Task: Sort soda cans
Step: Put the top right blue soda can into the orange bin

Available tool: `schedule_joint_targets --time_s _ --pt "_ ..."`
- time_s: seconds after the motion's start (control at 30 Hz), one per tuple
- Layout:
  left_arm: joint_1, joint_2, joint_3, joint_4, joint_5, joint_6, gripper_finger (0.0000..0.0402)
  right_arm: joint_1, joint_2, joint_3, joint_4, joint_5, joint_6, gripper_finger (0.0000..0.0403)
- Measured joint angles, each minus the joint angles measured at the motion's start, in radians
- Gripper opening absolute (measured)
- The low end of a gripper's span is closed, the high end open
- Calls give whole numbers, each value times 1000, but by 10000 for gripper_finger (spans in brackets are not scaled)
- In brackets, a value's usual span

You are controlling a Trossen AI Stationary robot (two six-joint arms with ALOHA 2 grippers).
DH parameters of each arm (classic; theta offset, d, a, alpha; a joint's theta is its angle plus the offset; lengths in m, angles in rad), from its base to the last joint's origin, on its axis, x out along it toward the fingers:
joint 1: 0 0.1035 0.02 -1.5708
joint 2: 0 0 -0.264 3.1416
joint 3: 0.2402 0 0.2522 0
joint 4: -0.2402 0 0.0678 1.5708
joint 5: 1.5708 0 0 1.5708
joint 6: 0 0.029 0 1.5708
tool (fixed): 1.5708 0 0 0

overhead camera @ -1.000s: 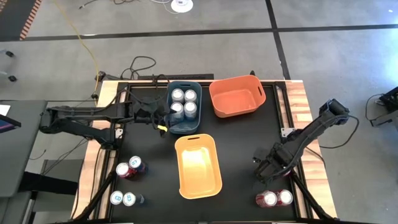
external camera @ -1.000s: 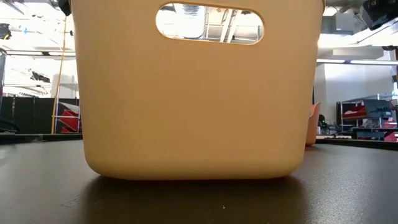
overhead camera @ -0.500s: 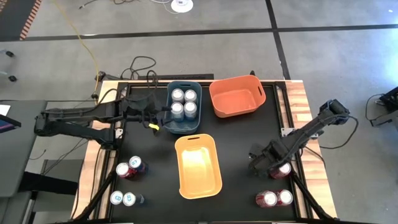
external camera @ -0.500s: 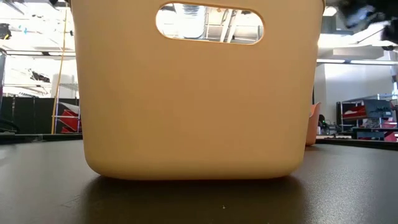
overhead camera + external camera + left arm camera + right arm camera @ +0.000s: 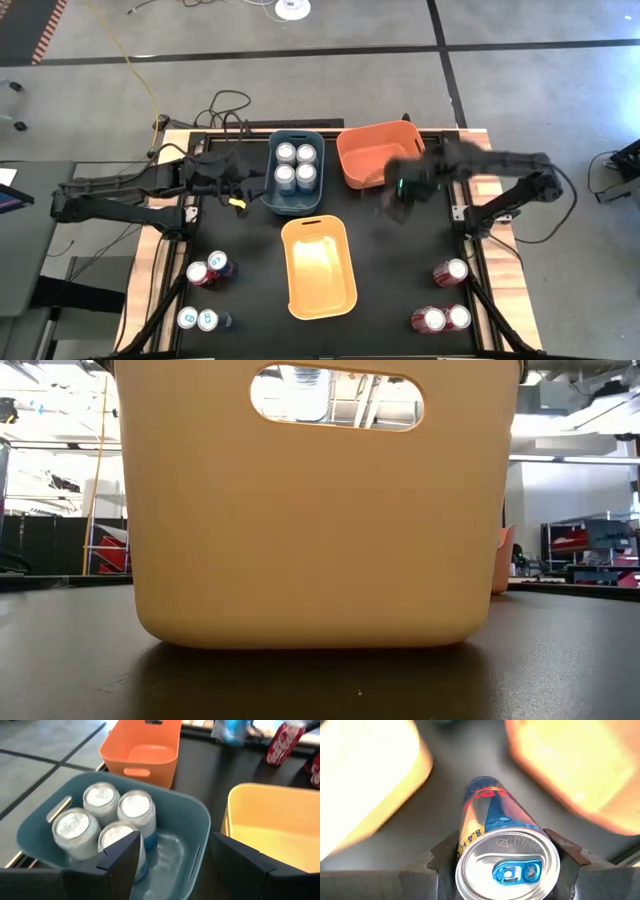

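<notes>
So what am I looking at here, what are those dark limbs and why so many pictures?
Two robot arms work at a black table, filmed from above, from table height, and from each wrist. The right gripper has its jaws shut on a blue and silver can, carried near the orange bin. The left gripper, jaws open and empty, hangs by the blue bin, which holds four cans. The yellow bin fills the low picture. More cans stand at the table's near corners.

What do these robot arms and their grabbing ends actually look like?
Both are slim, dark, jointed arms with black cables trailing behind. The left end effector has two flat, angular dark fingers; a small yellow mark shows near it from above. The right end effector has similar dark angular fingers.
</notes>
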Motion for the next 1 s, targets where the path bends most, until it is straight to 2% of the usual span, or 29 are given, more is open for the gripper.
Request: schedule_joint_targets --time_s 0.2,0.4,0.47,0.73,1.0 --pt "0 -6 0 -87 -39 2 237 -281 101 90 5 27 -188 229" --pt "0 -5 0 -186 -60 -6 237 -432 283 110 127 -28 -345 229" --pt "0 -5 0 -206 -69 -9 237 -463 346 130 164 -59 -383 229" --pt "0 -5 0 -265 -80 -16 237 -534 571 242 182 -67 -459 231" --pt "0 -5 0 -266 -86 26 237 -544 710 363 183 -72 -519 239"
